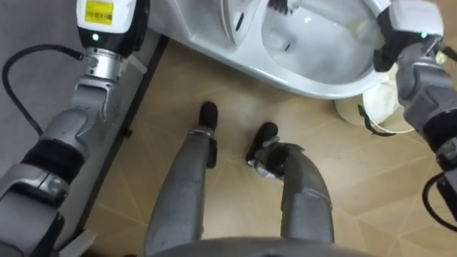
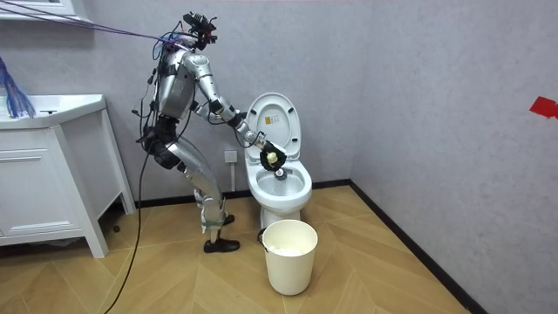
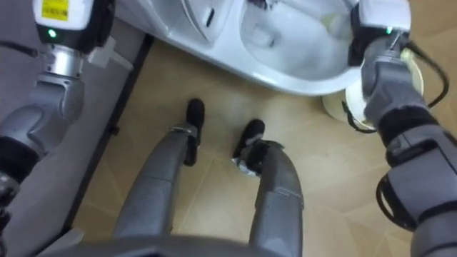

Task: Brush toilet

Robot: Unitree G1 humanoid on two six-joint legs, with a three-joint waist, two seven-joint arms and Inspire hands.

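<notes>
Premises: a bathroom. A white toilet (image 2: 281,187) with its lid (image 2: 275,122) raised stands against a grey wall (image 2: 436,87). A white vanity cabinet (image 2: 44,174) is at the room view's left. A white bin (image 2: 289,257) rests on a wood-pattern floor (image 2: 375,270).

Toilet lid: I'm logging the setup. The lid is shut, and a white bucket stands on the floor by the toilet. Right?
No: the toilet lid is raised, as the room view shows. A white bucket does stand on the floor by the toilet.
</notes>
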